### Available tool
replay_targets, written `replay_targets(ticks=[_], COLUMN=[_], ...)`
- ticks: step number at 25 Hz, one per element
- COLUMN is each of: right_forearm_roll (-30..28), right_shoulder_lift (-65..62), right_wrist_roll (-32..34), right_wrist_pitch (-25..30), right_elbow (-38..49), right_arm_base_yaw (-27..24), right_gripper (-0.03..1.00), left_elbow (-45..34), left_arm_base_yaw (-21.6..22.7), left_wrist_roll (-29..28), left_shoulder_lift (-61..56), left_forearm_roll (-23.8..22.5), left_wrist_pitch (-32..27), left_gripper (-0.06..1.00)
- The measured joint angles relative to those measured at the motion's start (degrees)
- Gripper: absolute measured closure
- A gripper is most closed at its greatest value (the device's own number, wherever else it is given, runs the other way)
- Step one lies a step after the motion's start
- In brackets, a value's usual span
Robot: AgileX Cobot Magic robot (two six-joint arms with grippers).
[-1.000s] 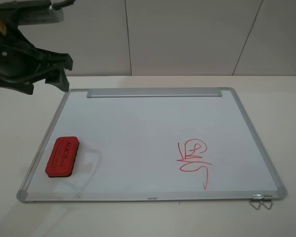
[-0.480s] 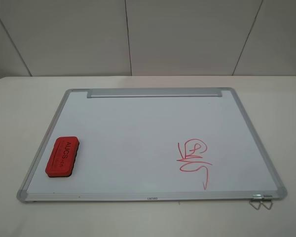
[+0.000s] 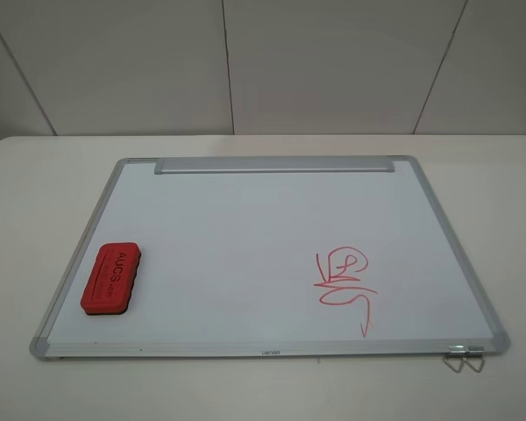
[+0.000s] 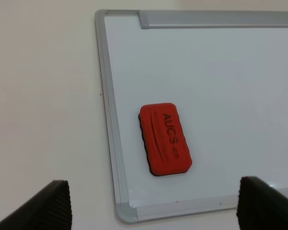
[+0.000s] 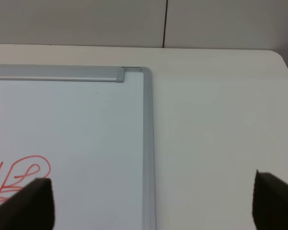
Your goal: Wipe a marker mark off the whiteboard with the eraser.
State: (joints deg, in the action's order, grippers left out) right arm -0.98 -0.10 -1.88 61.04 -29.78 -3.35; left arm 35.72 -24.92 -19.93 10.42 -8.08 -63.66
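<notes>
The whiteboard (image 3: 245,228) lies flat on the table, its silver tray bar (image 3: 274,164) along the far edge. The red eraser (image 3: 111,277) marked "AUCS" rests on the board near its left frame, also seen in the left wrist view (image 4: 165,139). No small boxy grid-like marker mark shows in any view. My left gripper (image 4: 153,203) hangs open above the board's near-left corner, short of the eraser and holding nothing. Well short of the board's far-right corner (image 5: 144,72), my right gripper (image 5: 153,199) is open and empty. Neither gripper appears in the exterior view.
A larger curly red scribble (image 3: 344,285) with a long tail sits on the board's right half, partly seen in the right wrist view (image 5: 19,179). A metal clip (image 3: 465,355) sticks out at the near-right corner. White table (image 3: 35,193) surrounds the board; a wall stands behind.
The left arm, seen at the exterior view's upper left one second ago, has gone out of that view. The eraser and scribble have not moved.
</notes>
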Motion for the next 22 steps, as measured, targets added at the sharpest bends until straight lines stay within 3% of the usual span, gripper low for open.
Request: replay_targets(ticks=[5,10,22], right_forearm_roll=[0.0,0.0,0.0], right_shoulder_lift=[0.0,0.0,0.0], right_wrist_roll=[0.0,0.0,0.0], right_wrist_pitch=[0.0,0.0,0.0], right_elbow=[0.0,0.0,0.0], right_arm_base_yaw=[0.0,0.0,0.0], right_gripper=[0.26,0.26,0.26], left_elbow=[-6.2,-6.3,-6.4], left_arm_base_yaw=[0.0,0.0,0.9], left_wrist_roll=[1.8,6.4,7.4], left_shoulder_lift=[-3.4,-3.7,-3.7], left_forearm_roll=[0.4,0.5,0.6], left_wrist_pitch=[0.4,1.8,2.0], left_gripper=[0.25,0.25,0.25])
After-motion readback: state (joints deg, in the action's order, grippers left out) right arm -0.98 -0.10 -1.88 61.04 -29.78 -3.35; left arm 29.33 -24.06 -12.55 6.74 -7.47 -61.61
